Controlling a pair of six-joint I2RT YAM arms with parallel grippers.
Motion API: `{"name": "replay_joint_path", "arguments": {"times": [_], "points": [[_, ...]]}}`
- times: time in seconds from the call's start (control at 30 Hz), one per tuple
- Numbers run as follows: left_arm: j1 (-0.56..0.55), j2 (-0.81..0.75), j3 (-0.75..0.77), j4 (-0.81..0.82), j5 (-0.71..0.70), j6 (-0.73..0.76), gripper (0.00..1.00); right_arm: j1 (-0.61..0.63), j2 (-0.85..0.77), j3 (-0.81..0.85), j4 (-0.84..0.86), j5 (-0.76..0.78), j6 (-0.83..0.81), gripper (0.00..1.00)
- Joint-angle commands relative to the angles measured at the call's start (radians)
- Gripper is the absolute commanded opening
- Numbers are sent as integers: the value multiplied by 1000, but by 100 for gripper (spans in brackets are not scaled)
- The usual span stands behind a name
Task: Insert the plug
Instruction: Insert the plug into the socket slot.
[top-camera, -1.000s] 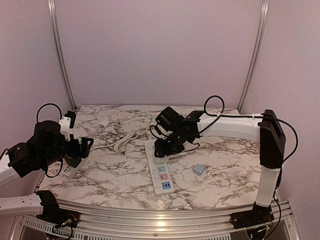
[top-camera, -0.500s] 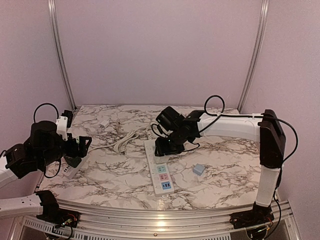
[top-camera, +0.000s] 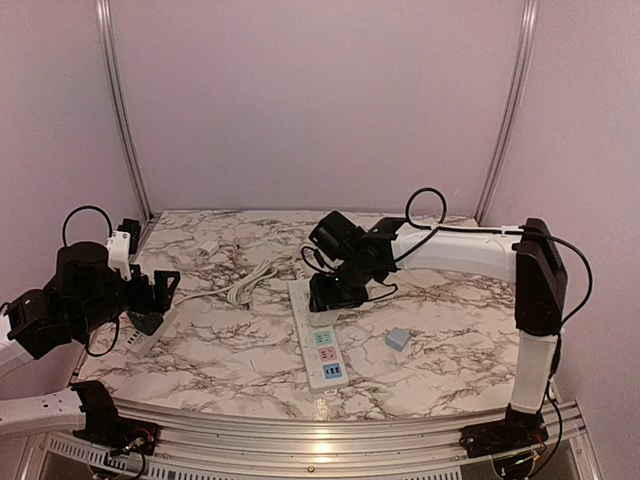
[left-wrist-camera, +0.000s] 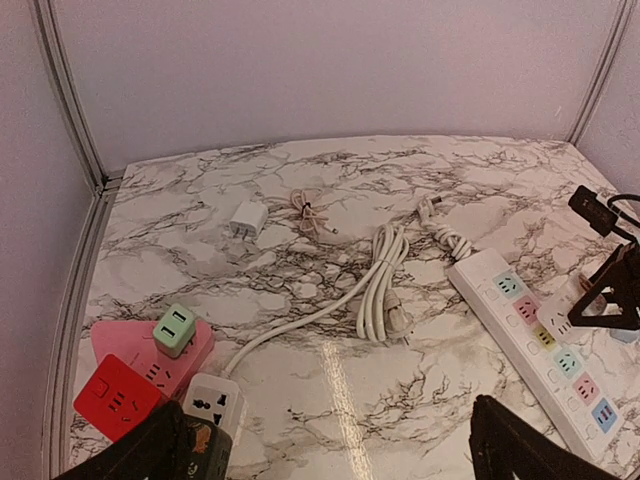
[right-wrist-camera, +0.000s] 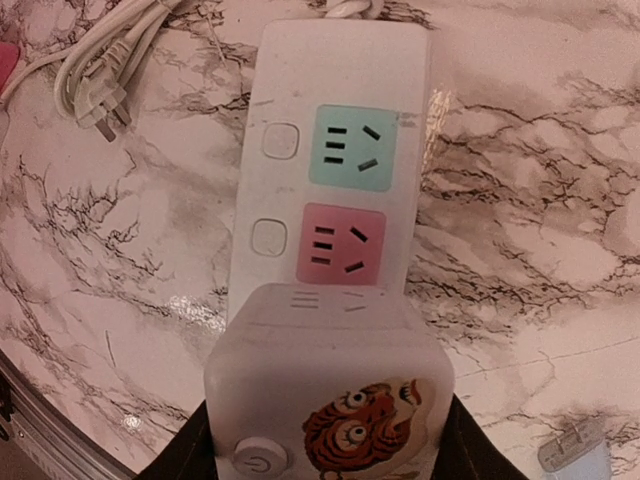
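Right arm's jaws (right-wrist-camera: 325, 440) are clamped on the white cube plug with a tiger sticker and a round power button (right-wrist-camera: 330, 370), one dark finger on each side of it. The cube sits right on top of the long white power strip with pastel sockets (right-wrist-camera: 340, 80), directly after the mint-green and pink sockets at the cord end. From the wrist cam it looks pressed against the strip's face, but I honestly can't tell if the prongs are in or not.

The strip runs from the middle of the marble-pattern worktop (top-camera: 450, 300) down toward the near edge. There's a little grey-blue block (top-camera: 397, 339) just off its right side.

Left arm's jaws (left-wrist-camera: 335, 455) are spread wide open with nothing in them, hanging over the left edge of the worktop. Below them there's a cluster by that edge: a flat pink adapter (left-wrist-camera: 115, 340) with a mint-green cube adapter (left-wrist-camera: 175, 328) on top, a red block adapter (left-wrist-camera: 115, 398) and another white power strip (left-wrist-camera: 215, 405) touching each other. A coiled white cable (left-wrist-camera: 385, 285) lies between that cluster and the strip. A small white charger (left-wrist-camera: 247, 218) sits toward the far left corner.
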Motion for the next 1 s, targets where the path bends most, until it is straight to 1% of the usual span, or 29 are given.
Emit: {"name": "replay_joint_path", "arguments": {"times": [0.0, 0.17, 0.47, 0.7, 0.97], "points": [[6, -14, -7, 16, -14, 6, 99, 16, 69, 56, -155, 14, 5, 0], [6, -16, -8, 16, -19, 6, 99, 34, 69, 92, -197, 23, 10, 0], [6, -13, -7, 15, -23, 7, 99, 54, 47, 60, -182, 17, 29, 0], [6, -18, -8, 13, -23, 8, 99, 55, 77, 66, -174, 45, 37, 0], [6, -24, -7, 13, -26, 8, 99, 51, 151, 104, -192, 31, 8, 0]]}}
